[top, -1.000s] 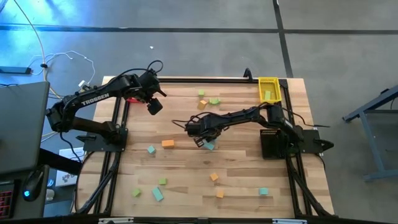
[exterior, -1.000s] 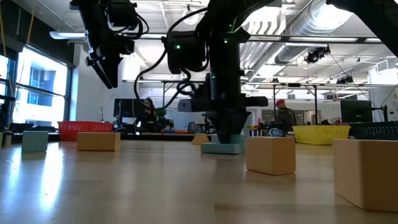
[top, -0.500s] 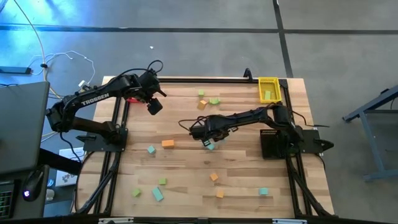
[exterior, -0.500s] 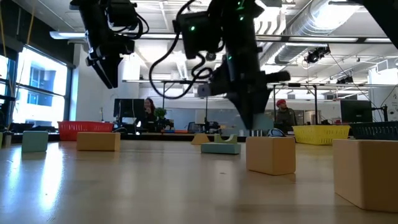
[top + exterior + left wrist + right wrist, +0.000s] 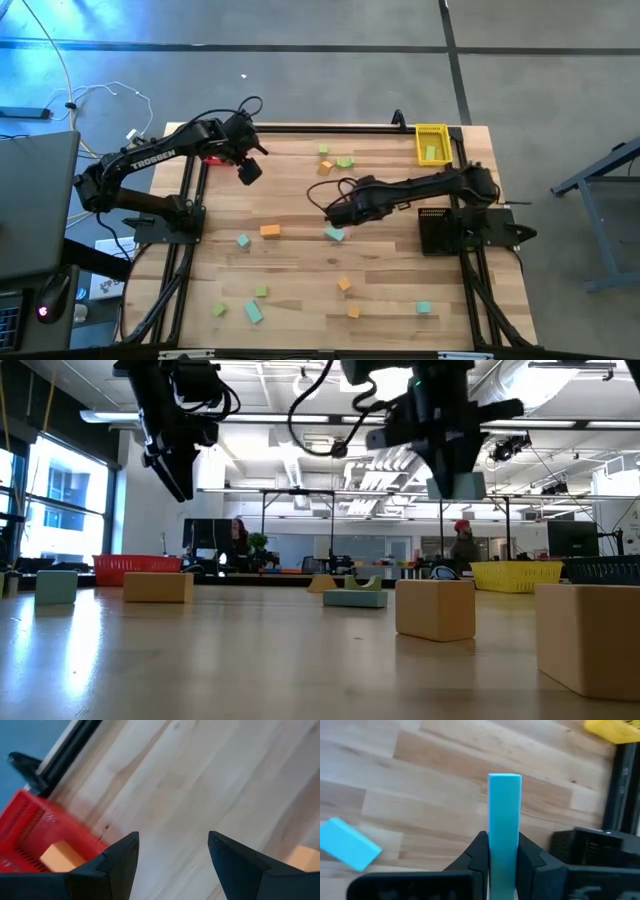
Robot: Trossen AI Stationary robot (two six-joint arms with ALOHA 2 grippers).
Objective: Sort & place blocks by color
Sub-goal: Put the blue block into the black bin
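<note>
Your right gripper (image 5: 503, 851) has just lifted, clamped on a teal bar (image 5: 504, 820), leaving another teal block (image 5: 349, 850) below; tray next.

A wooden table (image 5: 300, 270) filled the middle of the high view. A yellow tray (image 5: 432, 143) sat at its upper right corner and a red tray (image 5: 211, 157) at its upper left, mostly hidden. White cables (image 5: 95, 95) lay on the grey floor at upper left. In the low view, two people (image 5: 240, 540) stood far back in the room.
</note>
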